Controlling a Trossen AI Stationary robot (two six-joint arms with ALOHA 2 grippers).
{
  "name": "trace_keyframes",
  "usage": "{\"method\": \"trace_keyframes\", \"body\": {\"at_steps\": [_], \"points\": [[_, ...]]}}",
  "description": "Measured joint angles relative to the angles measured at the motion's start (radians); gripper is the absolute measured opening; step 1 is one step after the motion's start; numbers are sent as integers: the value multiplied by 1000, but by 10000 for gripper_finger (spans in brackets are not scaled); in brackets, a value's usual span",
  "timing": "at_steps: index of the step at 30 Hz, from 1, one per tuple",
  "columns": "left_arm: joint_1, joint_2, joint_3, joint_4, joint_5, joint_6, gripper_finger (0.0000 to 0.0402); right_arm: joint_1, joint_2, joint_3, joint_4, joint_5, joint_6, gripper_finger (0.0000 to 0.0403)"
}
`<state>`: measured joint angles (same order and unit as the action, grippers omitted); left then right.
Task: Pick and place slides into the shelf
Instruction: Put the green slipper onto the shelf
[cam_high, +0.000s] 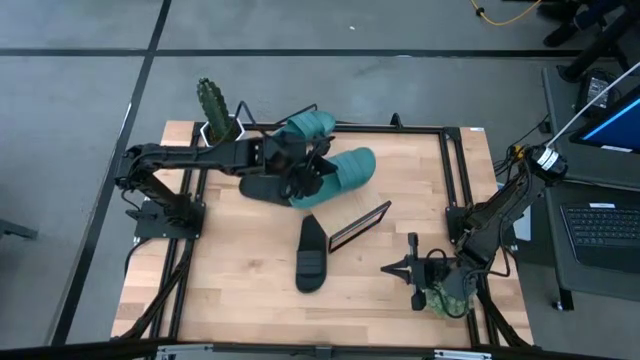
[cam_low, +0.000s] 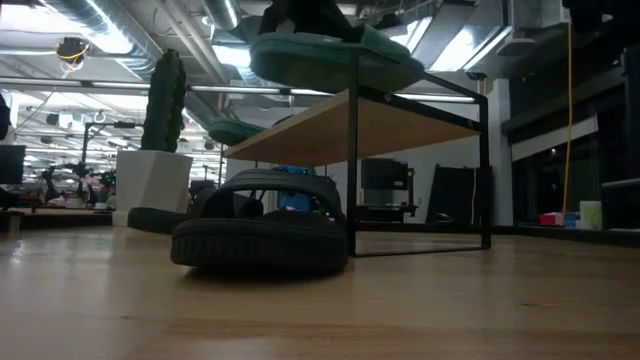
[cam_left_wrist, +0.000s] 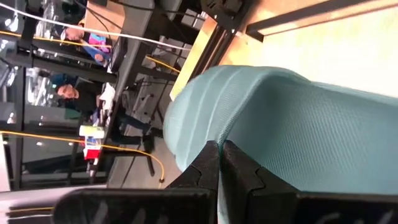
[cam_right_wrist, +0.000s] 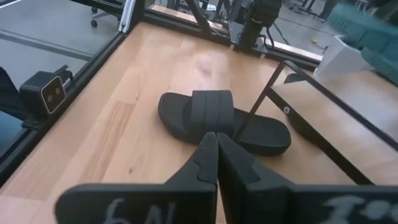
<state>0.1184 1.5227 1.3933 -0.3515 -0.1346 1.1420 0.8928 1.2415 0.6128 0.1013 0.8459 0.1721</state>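
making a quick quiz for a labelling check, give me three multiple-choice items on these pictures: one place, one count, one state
1. Where does the black rubber slide sandal nearest the right gripper lie?
A. on the rack's plank
B. on the light wooden tabletop
C. in the right gripper

2. How many teal-green rubber slide sandals show in the high view?
A. one
B. two
C. four

3. What state is the right gripper in?
A. shut, holding nothing
B. wide open
C. shut on a teal sandal

Answers:
1 B: it lies flat on the table in the right wrist view.
2 B: a second one lies beside the first.
3 A: its fingers meet with nothing between them.
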Motion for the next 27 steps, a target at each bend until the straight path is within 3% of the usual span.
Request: {"method": "trace_keyframes", "body": {"at_steps": [15,27], "points": [[76,1,0,-43,10,20,0,0,0,0,-7,0,7,3],[169,13,-1,-75,94,64,0,0,0,0,-9,0,6,3]]}}
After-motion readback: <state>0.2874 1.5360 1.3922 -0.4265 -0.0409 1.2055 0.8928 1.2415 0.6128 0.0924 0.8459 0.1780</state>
